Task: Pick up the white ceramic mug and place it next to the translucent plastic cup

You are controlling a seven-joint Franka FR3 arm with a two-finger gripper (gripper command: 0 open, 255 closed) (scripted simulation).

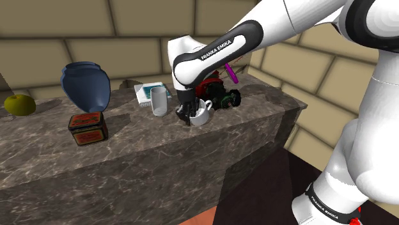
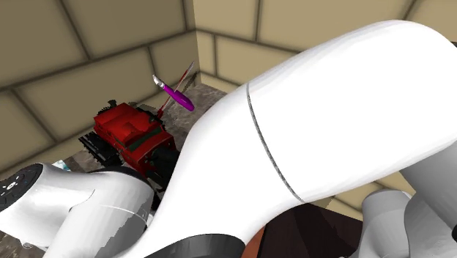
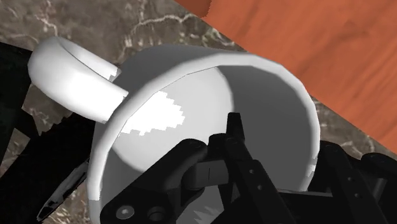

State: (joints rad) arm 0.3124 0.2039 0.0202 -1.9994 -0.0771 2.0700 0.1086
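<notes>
Shoulder view: the white mug (image 1: 202,116) sits just beside the translucent cup (image 1: 160,101), on the cup's right in that view, and the black gripper (image 1: 190,115) is down between the two. In the wrist view one finger (image 3: 234,137) reaches inside the bowl and the other runs outside the wall. The jaws look pinched on that wall, gripping the mug. I cannot tell whether its base rests on the stone counter (image 1: 128,163) or hangs just above it.

With the mug this close to the cup, I judge this to be the placing step, near its end. The next move calls for a gentle set-down, then opening and rising straight up, so the inner finger clears the rim without tipping the mug into the cup.

The mug is smooth, glossy and round-bowled, with a thick loop handle on the side away from the cup. The cup is a plain, cloudy, tapered tumbler, and beneath it lies veined, mottled grey-brown stone.
</notes>
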